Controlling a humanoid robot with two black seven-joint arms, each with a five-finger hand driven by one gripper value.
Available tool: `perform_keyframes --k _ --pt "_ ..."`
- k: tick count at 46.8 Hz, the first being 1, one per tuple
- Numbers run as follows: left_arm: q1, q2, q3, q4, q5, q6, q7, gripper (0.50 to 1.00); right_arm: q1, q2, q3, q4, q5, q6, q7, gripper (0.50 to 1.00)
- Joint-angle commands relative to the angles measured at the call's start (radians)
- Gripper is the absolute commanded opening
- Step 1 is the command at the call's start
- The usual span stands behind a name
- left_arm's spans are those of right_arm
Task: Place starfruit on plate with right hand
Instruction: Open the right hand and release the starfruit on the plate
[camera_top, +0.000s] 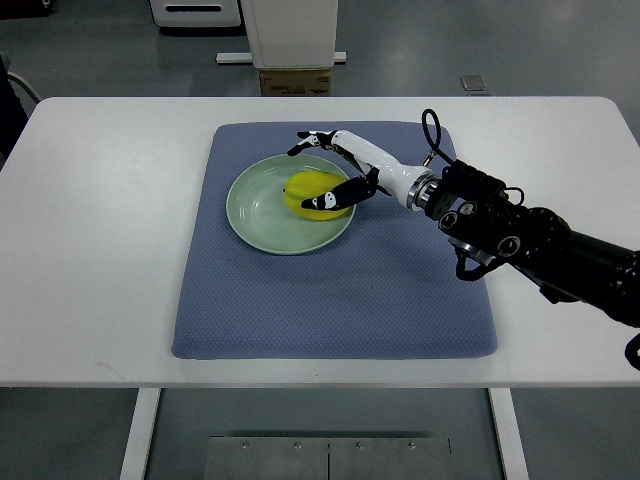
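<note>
Starfruit (312, 193) found lying on the plate (262, 222), right of the plate's centre and near its right rim. Plate set on a blue mat (330, 290), toward the mat's upper middle; mat spread over a white table (90, 250).

Right hand (335, 170) reaching in over the plate's right rim. Fingers (310, 138) spread above and beyond the fruit, not touching it; thumb (335, 197) lying against the fruit's near side. Looks loosely open around the fruit, not clamped; firm hold not evident. Left hand not seen.

Handling, judged: light, waxy-skinned, likely slippery; ridged flesh soft enough to bruise under pinch. Best taken across the broad middle, between ridges, with modest pressure. Rounded shape liable to roll on the glazed dish if nudged during withdrawal.

Surroundings: cardboard box (295, 80) and a white stand (292, 30) beyond the plate, off the table's far edge, well apart. Nothing else on the mat near the plate. No obstruction noted on the hand's way back to the right.

Placement judged essentially complete; release and retreat outstanding.
</note>
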Motion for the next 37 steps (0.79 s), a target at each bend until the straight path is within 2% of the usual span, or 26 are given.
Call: perform_keyframes --k 1,31,37 --pt "0.0 0.0 0.0 0.0 0.001 0.0 0.0 1.0 0.002 0.0 0.001 0.0 0.001 0.0 0.0 0.993" --pt "0.0 0.0 0.0 0.0 -0.001 0.0 0.0 1.0 -0.017 0.0 0.169 -0.011 0.151 -0.004 0.0 1.0" --pt "0.0 0.0 0.0 0.0 -0.001 0.0 0.0 1.0 -0.036 -0.046 0.254 -0.012 0.169 -0.006 0.003 1.0"
